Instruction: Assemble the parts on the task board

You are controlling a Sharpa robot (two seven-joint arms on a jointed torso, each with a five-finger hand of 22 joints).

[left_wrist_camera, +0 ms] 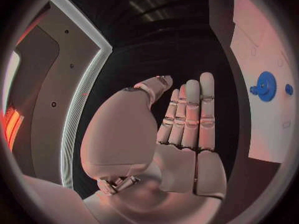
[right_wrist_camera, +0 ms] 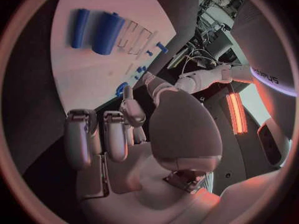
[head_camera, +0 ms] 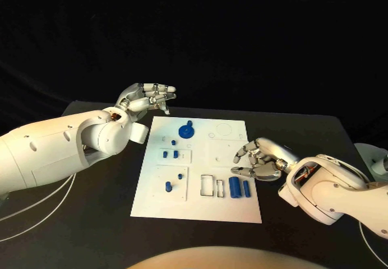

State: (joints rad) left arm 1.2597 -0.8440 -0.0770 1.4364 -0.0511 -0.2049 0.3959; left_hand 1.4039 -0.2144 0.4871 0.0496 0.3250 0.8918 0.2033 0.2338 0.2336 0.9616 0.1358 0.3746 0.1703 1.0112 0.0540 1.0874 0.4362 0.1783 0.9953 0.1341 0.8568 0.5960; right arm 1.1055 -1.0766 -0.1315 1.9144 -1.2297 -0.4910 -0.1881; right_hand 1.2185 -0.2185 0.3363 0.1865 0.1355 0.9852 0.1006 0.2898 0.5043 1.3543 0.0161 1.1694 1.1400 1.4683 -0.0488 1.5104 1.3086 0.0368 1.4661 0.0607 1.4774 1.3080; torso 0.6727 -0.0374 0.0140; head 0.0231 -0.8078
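While the white rectangular task board [head_camera: 199, 210] lies flat in the middle of the black counter [head_camera: 307, 129], both silver hands hang above it holding nothing. The left hand [head_camera: 148, 98] hovers past the board's far left corner, its fingers held straight and close side by side in the left wrist view, thumb apart from them. The right hand [head_camera: 260, 159] sits over the board's right edge, palm turned toward the board, fingers loosely curled and spread, gripping no part. A blue round gear-like part [head_camera: 186, 131] stands near the board's far side, and the left wrist view shows it too [left_wrist_camera: 266, 86]. Small blue pegs [head_camera: 170, 152] sit in the left column of the board. Two blue cylinders [head_camera: 239, 187], one thicker than the other, lie side by side near the board's right edge, just beside empty rectangular slots [head_camera: 208, 185], close to the right hand
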